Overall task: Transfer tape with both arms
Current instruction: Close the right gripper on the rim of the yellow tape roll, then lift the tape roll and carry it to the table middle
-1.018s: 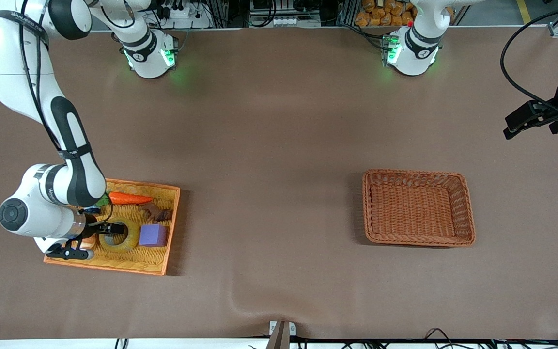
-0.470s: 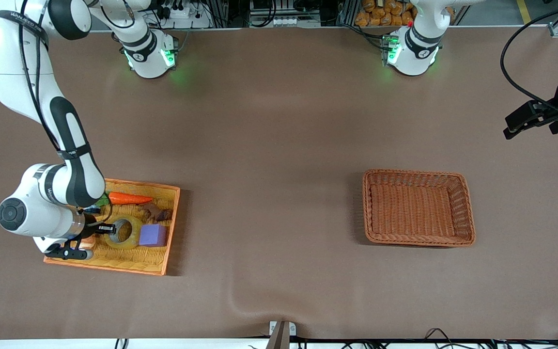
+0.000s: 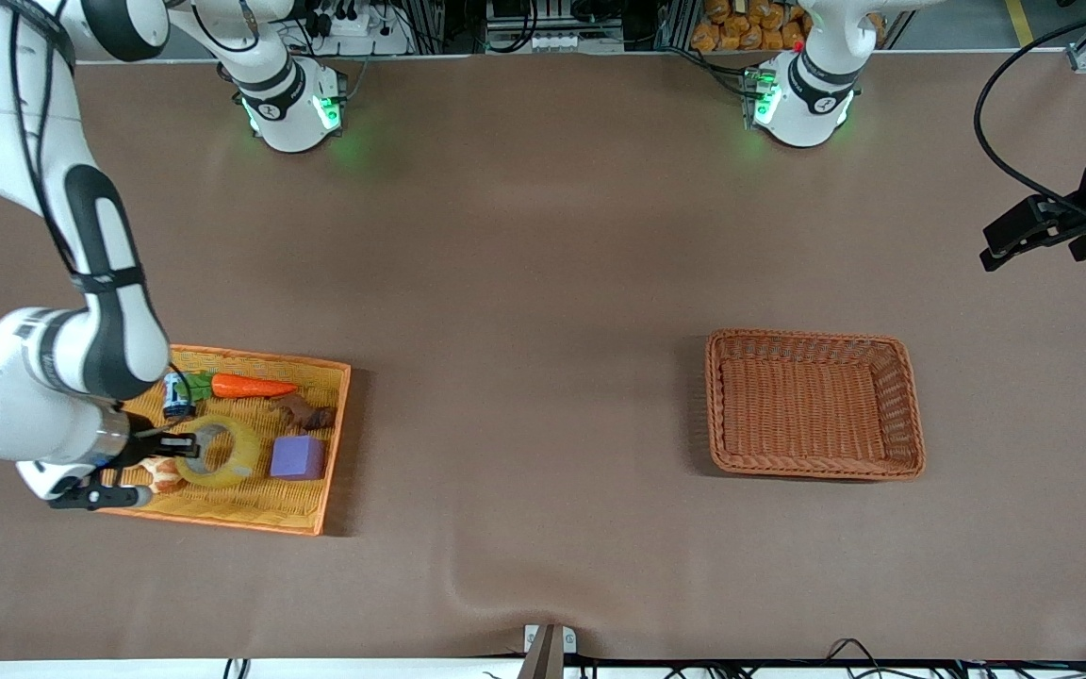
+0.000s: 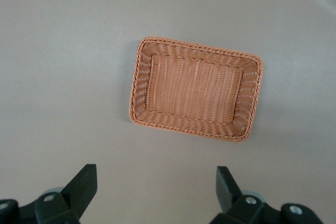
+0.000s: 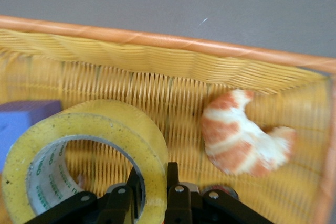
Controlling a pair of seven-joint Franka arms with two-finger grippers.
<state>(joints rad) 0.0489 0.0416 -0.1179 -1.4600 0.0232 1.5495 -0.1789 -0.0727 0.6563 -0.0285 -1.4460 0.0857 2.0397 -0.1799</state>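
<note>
Two grippers: one engaged, one idle.
Right gripper (image 3: 187, 442): over the orange tray; fingers (image 5: 174, 196) pinched on the wall of the tape, one inside the hole and one outside the ring.
Tape (image 3: 218, 452): yellowish translucent roll with a greyish core, held at its rim in the right gripper and tilted over the tray floor; whether any part touched the weave could not be told.
Tape, right wrist view (image 5: 89, 150): ring clamped at its nearest edge, printed inner core showing.
Croissant (image 5: 244, 140): on the tray floor just beside the right gripper, close to the tray wall.
Purple cube (image 3: 298, 457): beside the tape, on the side away from the right gripper.
Orange tray (image 3: 334, 443): woven, under the right gripper, at the right arm's end of the table.
Carrot (image 3: 254, 386): in the tray, farther from the front camera than the tape.
Brown item (image 3: 305, 413): in the tray, between the carrot and the cube; kind not clear.
Small blue and white can (image 3: 175, 394): in the tray, beside the carrot's green end, close to the right wrist.
Left gripper (image 3: 1038, 233): waiting in the air at the left arm's end of the table, fingers (image 4: 84, 187) spread wide, holding nothing.
Brown basket (image 3: 897, 415): on the table well apart from the tray; seen below the left gripper's spread fingers in the left wrist view (image 4: 140, 87).
</note>
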